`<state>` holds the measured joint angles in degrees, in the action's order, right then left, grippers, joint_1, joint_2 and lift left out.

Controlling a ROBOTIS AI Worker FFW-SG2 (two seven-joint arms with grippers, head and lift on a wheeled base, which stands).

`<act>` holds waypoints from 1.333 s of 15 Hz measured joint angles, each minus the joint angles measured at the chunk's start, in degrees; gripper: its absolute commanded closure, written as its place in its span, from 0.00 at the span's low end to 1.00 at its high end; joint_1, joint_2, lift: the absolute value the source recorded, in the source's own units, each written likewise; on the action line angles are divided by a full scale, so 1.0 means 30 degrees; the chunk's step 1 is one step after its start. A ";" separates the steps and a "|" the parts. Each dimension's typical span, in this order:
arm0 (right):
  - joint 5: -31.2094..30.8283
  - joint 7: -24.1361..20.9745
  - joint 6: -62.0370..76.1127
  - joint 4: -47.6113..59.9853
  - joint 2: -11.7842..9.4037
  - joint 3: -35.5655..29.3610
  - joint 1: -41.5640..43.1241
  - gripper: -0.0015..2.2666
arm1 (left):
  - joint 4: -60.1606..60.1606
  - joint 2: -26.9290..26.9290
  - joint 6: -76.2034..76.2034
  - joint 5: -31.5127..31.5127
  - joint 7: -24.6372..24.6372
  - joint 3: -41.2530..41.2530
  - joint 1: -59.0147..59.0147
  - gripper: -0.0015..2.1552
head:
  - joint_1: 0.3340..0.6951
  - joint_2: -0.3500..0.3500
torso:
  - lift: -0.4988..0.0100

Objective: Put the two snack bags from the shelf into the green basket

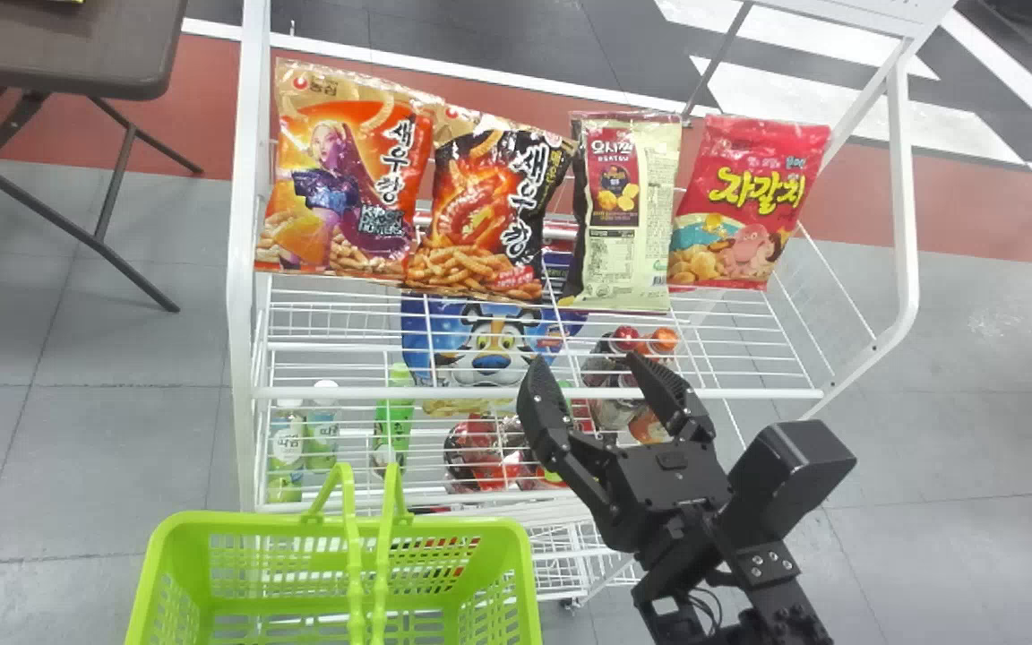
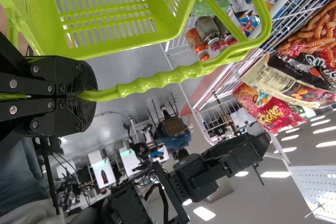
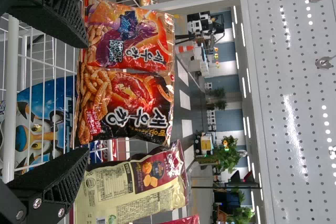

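Snack bags (image 1: 471,215) stand in a row on the white wire shelf (image 1: 462,392), beyond the right hand (image 1: 586,360), whose fingers are spread wide towards them. Farthest left of that hand's line is the orange bag (image 1: 301,134), glossy and plump, printed with a figure in purple and blue, crunchy sticks along its foot, a small round red logo at one top corner and bold lettering running down one side. Beside it, still left of the hand, the black bag (image 1: 480,197) shows a fiery orange picture over a heap of sticks, with big white lettering down its side. Almost straight beyond the hand, the cream bag (image 1: 655,206) bears a dark red label panel, fine print and a barcode. Beyond and to the right, the red bag (image 1: 762,161) has thick yellow lettering above pictured snacks and cartoon shapes. Left of the right hand and nearer the robot is the green basket (image 1: 247,518); the left hand (image 2: 86,97) is pressed together, pinching its handles (image 2: 157,80).
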<state>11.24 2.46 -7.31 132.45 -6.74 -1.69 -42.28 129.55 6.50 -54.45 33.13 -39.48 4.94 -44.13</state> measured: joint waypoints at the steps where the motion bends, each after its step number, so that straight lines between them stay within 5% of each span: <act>1: 0.0002 0.0000 -0.0005 0.0000 -0.0007 0.0002 0.0003 0.05 | 0.0000 0.0000 -0.0001 0.0000 0.0004 0.0006 -0.0005 0.88 | 1.00 0.00 | 0.96; 11: -0.0177 0.0000 -0.0271 -0.0093 -0.0094 0.0006 0.0313 0.05 | 0.0034 0.0030 -0.0068 -0.0030 0.0006 0.0022 -0.0055 0.88 | 1.00 0.00 | 0.96; 20: -0.0719 -0.0601 -0.1847 -0.4235 -0.0037 0.0967 0.6072 0.06 | -0.0118 0.0324 -0.0117 -0.0131 0.0079 0.0135 0.0033 0.88 | 1.00 0.00 | 0.96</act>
<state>9.09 0.66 -12.86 119.75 -6.85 1.21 -24.07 129.20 7.47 -54.81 32.74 -39.24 5.35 -44.03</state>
